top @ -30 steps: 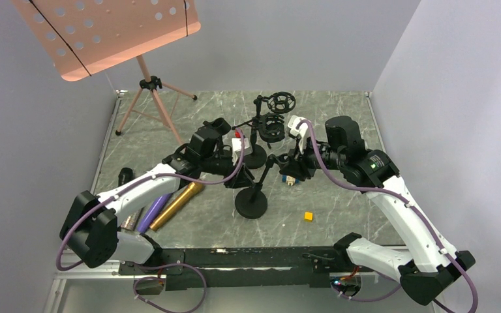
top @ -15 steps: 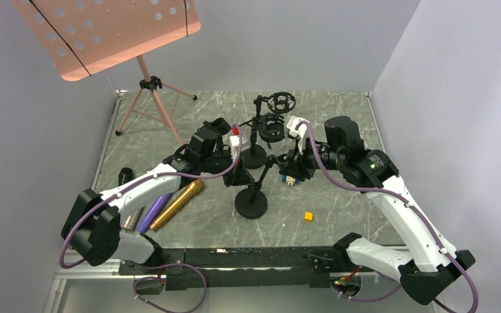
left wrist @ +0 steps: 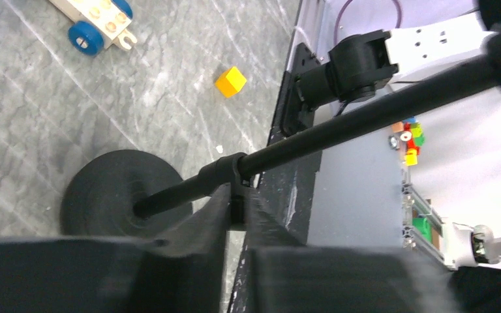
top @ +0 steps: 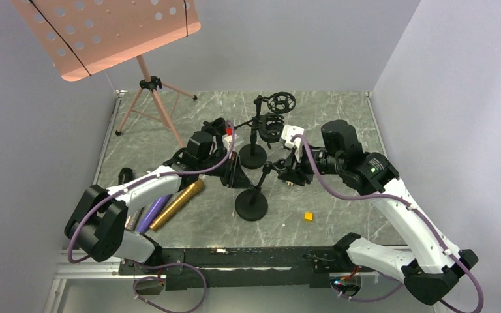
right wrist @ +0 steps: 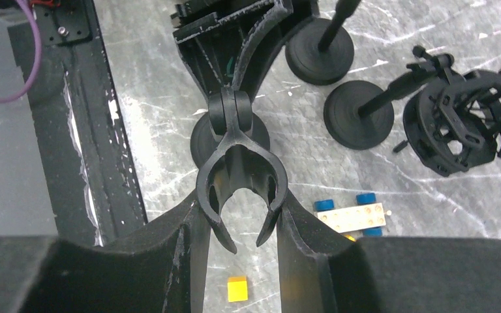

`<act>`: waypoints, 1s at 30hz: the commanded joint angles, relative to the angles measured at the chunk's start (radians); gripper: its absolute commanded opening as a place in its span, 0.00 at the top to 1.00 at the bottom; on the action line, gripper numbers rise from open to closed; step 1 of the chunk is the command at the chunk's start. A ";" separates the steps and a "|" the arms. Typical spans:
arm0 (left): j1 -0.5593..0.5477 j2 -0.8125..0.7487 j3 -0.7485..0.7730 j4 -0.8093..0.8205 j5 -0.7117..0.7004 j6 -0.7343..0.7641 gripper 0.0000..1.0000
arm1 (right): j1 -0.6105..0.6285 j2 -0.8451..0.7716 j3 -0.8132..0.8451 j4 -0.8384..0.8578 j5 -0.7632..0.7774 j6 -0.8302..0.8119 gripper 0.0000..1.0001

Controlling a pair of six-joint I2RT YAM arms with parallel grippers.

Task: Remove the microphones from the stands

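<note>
A grey marble table (top: 339,208) seen from above, with 2 robot arms reaching in from the near edge; a black microphone stand (top: 257,188) rises at a tilt from its round base (top: 251,206) near the middle.

The gold microphone (top: 177,203) lies flat on the table to the left of that base, apart from the stand, with a purple cylinder (top: 154,210) just beside it.

The right claw (right wrist: 240,199) is clenched on the clip (right wrist: 237,151) at the top of the stand; its 2 fingers (right wrist: 192,225) press against the outer sides of the U-shaped prongs, and the table shows through the U.

The left claw (left wrist: 236,208) sits low on the stand's pole (left wrist: 339,127), with a collar on the pole between its fingertips; whether it is gripping the collar or only flanking it I cannot tell.

A small yellow cube (top: 308,216) rests on the table to the right of the base; a pale toy block with blue wheels (right wrist: 350,214) lies beneath the right claw.

Behind, another black stand carries ring-shaped shock mounts (top: 275,125); a pink perforated music stand (top: 104,32) stands on a tripod at the far left corner.
</note>
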 commanded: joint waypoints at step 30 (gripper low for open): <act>0.042 -0.137 0.400 -0.399 0.173 0.805 0.39 | 0.095 0.135 0.180 -0.103 0.130 -0.153 1.00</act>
